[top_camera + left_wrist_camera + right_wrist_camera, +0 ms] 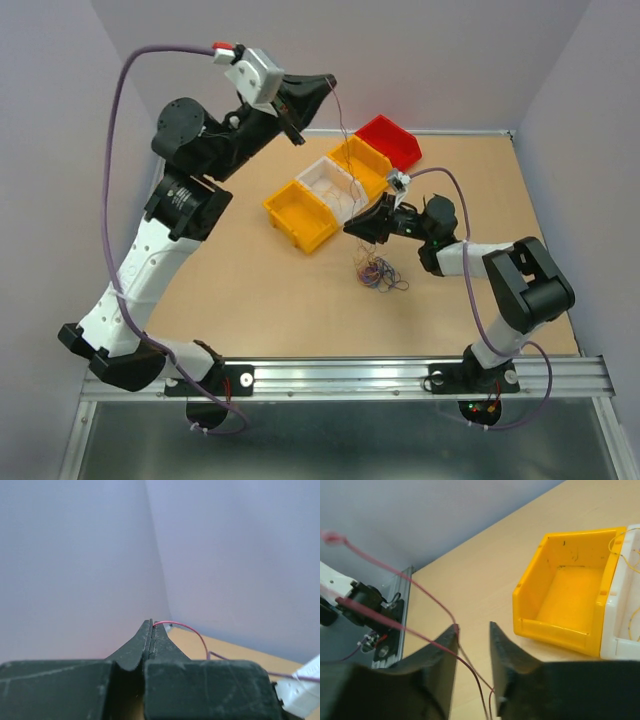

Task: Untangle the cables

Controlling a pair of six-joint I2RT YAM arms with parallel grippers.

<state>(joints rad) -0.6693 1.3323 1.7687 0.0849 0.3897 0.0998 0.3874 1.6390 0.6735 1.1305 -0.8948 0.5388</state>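
1. My left gripper [151, 623], high up, is pressed shut on one thin red wire [192, 630].
2. This wire slants down to my right gripper [472, 627]. Its jaws stand narrow, and the wire passes in the gap, not pinched.
3. The cables [378, 272] lie as a wad on the table [250, 300], just below the right gripper, the nearer one.
4. I cannot make out where the wire enters the wad.

Small multicoloured wad of hair-thin cables [378, 273] on the table [250, 310], one reddish strand [343, 130] up and away from it.
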